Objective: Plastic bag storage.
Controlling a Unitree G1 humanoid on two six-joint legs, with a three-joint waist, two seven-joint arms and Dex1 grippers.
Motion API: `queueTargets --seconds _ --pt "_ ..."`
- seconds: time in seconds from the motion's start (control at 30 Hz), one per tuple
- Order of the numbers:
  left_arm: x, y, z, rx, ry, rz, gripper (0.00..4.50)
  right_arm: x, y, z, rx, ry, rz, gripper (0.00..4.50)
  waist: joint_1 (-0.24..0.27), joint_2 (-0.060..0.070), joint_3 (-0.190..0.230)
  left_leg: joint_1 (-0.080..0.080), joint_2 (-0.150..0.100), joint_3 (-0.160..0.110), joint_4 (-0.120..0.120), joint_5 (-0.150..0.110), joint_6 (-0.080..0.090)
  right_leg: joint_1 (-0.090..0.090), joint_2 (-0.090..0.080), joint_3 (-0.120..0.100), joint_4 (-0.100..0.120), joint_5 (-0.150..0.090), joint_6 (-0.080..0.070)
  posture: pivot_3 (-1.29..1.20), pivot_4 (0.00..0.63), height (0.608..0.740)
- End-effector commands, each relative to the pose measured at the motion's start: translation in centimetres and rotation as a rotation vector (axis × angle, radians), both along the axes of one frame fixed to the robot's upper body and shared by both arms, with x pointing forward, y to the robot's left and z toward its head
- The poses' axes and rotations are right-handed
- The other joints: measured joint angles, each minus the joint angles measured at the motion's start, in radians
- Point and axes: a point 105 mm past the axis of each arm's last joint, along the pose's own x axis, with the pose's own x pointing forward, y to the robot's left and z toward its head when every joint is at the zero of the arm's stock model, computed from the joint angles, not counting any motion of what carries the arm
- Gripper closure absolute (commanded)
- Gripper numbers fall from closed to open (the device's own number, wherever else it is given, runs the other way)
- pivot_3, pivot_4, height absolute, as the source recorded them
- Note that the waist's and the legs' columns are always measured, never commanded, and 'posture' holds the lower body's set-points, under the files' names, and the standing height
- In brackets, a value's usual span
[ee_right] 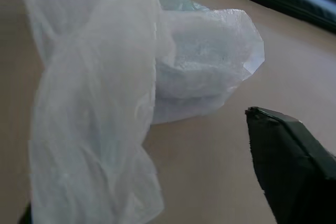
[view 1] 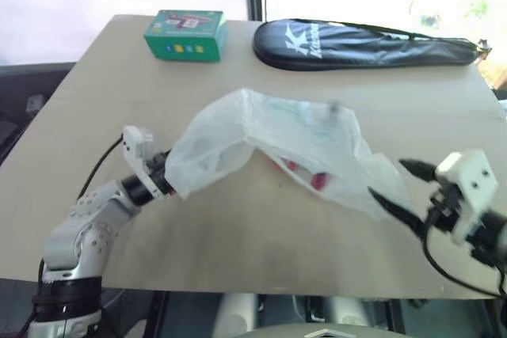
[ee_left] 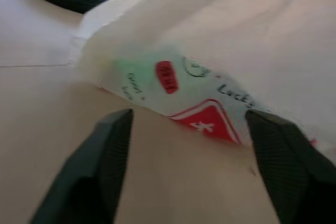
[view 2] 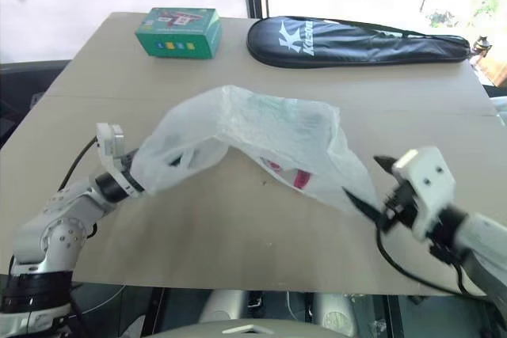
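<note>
One plastic bag (view 1: 269, 144) billows in a crumpled arch over the middle of my table (view 1: 238, 243). My left claw (ee_left: 184, 145) gapes wide at its left end; my right claw (view 1: 396, 189) gapes too, lower finger against its right tail.

One plastic bag (view 1: 269, 144), translucent white with red and green print, at mid-desk. One long black zipped racket case (view 1: 364, 45) along the far edge of the desk (view 1: 238, 235), toward the far right corner. One green box (view 1: 185, 36) near the far edge, toward the far left corner. Two grippers: left gripper (ee_left: 184, 145) and right gripper (view 1: 400, 187), each with two black fingers, spread apart.
</note>
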Motion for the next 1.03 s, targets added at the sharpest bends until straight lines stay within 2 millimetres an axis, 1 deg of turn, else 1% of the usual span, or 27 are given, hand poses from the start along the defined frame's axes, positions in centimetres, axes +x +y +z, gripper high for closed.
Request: queueTargets --seconds 0.03,0.13,0.17,0.23,0.27,0.33,0.4,0.53,0.6,0.67,0.83,0.93,1.03 --pt "-1.8 1.3 0.3 0.096 -0.062 0.021 0.02 -3.5 -0.8 1.2 0.103 -0.014 0.054 0.0 0.003 0.001 -0.001 0.001 0.0 0.0 -0.001 0.0 0.0 0.001 0.0 0.0 -0.001 0.0 0.0 0.0 0.15 0.74" --pt "-3.3 2.7 -1.6 0.171 -0.011 0.05 0.02 -4.9 -4.0 0.4 0.028 -0.034 -0.056 0.0 0.003 0.001 -0.003 0.002 0.0 0.0 -0.001 -0.001 0.001 0.001 0.0 0.0 -0.001 0.0 0.0 0.0 0.15 0.74" --pt "-3.7 3.1 -2.1 0.189 0.003 0.053 0.02 -5.3 -4.7 0.3 0.018 -0.042 -0.075 0.0 0.003 0.0 -0.005 0.002 0.001 0.001 -0.001 -0.001 0.002 0.001 0.0 0.001 -0.001 0.0 0.0 0.0 0.15 0.74" --pt "-4.1 4.0 -2.7 0.198 0.025 0.081 0.02 -5.9 -5.3 0.6 0.037 -0.06 -0.082 0.0 0.002 -0.002 -0.006 0.003 0.001 0.001 -0.001 -0.004 0.005 0.001 -0.001 0.001 -0.002 0.0 0.0 0.0 0.15 0.74" --pt "-4.1 4.3 -3.0 0.201 0.037 0.091 0.02 -6.1 -5.3 0.9 0.079 -0.066 -0.078 0.0 0.003 -0.002 -0.006 0.003 0.001 0.001 -0.001 -0.004 0.004 0.0 -0.002 0.001 -0.002 0.0 0.0 0.0 0.15 0.74" --pt "-4.2 4.4 -3.2 0.205 0.039 0.092 0.02 -6.1 -5.5 1.5 0.128 -0.078 -0.076 0.0 0.003 0.0 -0.007 0.003 0.001 0.001 -0.001 -0.006 0.001 0.0 -0.003 0.001 -0.002 0.0 -0.001 0.0 0.15 0.74" --pt "-4.2 4.3 -3.1 0.204 0.031 0.089 0.02 -6.1 -5.7 1.5 0.121 -0.069 -0.071 0.0 0.003 0.001 -0.008 0.003 0.002 0.001 -0.001 -0.006 0.001 0.0 -0.004 0.001 -0.001 -0.001 -0.005 0.0 0.15 0.74" --pt "-4.6 4.2 -3.0 0.213 0.022 0.083 0.02 -6.0 -7.6 -0.3 -0.093 -0.019 -0.098 0.0 0.003 0.002 -0.009 0.002 0.001 0.001 -0.001 -0.007 0.001 -0.001 -0.006 0.001 -0.002 -0.001 -0.006 0.0 0.15 0.74" --pt "-4.7 4.3 -3.0 0.207 0.016 0.119 0.02 -5.3 -8.0 -0.6 -0.135 -0.053 -0.112 0.0 0.003 0.002 -0.009 0.001 0.001 0.001 -0.002 -0.007 0.002 -0.001 -0.006 0.001 -0.003 -0.001 -0.006 0.0 0.15 0.74" --pt "-4.5 4.3 -2.4 0.188 -0.014 0.166 0.02 -4.4 -7.6 -0.6 -0.142 -0.113 -0.106 0.0 -0.002 0.002 -0.009 0.001 0.001 0.001 -0.002 -0.005 0.006 -0.001 -0.006 0.001 -0.004 -0.001 -0.006 0.0 0.15 0.74" --pt "-4.3 4.6 -1.3 0.161 -0.071 0.257 0.02 -3.7 -6.4 -1.3 -0.143 -0.19 -0.116 0.0 0.008 0.005 -0.011 0.001 0.0 0.001 -0.003 -0.004 0.006 -0.001 -0.006 0.0 -0.004 0.0 -0.003 0.0 0.15 0.74" --pt "-5.7 5.0 -1.9 0.169 -0.041 0.283 0.02 -3.9 -6.3 -2.3 -0.131 -0.198 -0.141 0.0 0.005 0.006 -0.012 0.001 0.0 0.001 -0.003 -0.004 0.006 -0.001 -0.006 0.0 -0.004 0.0 -0.003 0.0 0.15 0.74" --pt "-6.4 5.8 -2.3 0.178 -0.018 0.315 0.02 -3.9 -6.5 -2.8 -0.126 -0.191 -0.16 0.0 0.0 0.006 -0.012 0.001 0.0 0.002 -0.003 -0.004 0.006 -0.001 -0.006 0.0 -0.004 0.0 -0.002 0.0 0.15 0.74"
